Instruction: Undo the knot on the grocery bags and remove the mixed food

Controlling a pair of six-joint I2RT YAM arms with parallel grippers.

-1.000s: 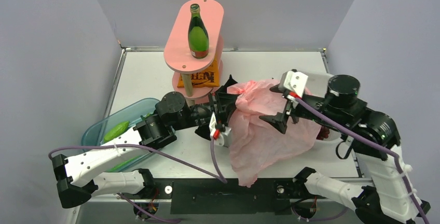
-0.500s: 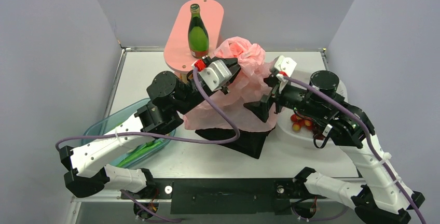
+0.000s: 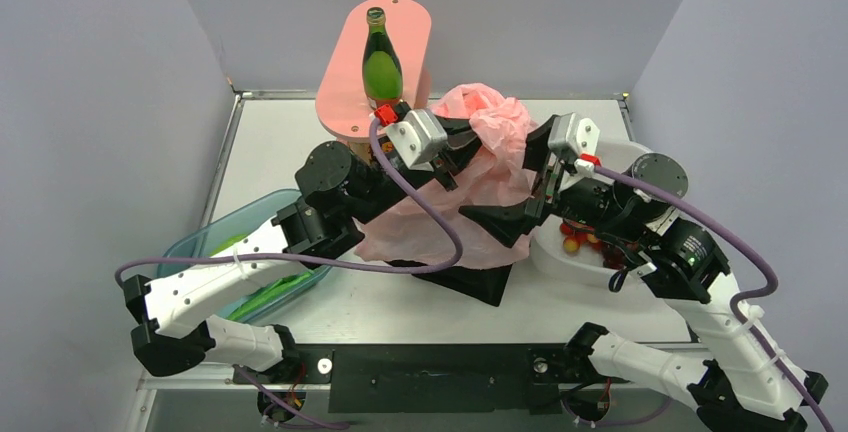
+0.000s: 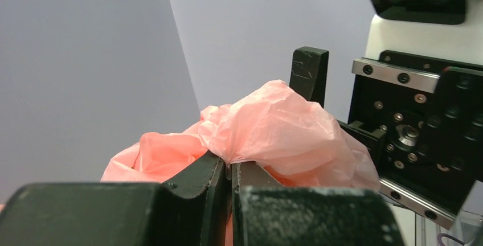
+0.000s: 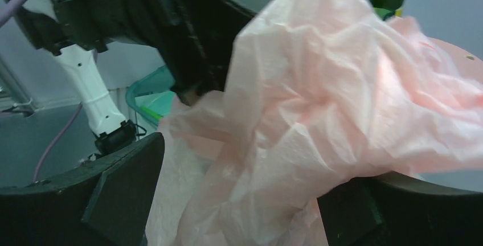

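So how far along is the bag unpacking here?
Done: the green glass bottle stands on the pink shelf, and small red and yellow fruits sit in the white bowl. In hand: the left claw pinches the thin pink plastic bag aloft, the right claw open around it. Left: the black fabric tote underneath; contents not visible.

The left gripper (image 3: 452,152) is clamped on a bunched fold of the pink bag (image 3: 480,187), holding it up over the black tote (image 3: 480,277) that lies on the table (image 3: 270,142). The right gripper (image 3: 520,207) sits against the bag's right side, its 2 fingers spread wide. Behind them, 1 green bottle (image 3: 381,67) stands upright on a pink stand (image 3: 345,107). A white bowl (image 3: 560,262) on the right holds small red and yellow fruits (image 3: 575,240). A teal tub (image 3: 195,247) on the left holds green vegetables (image 3: 270,295).
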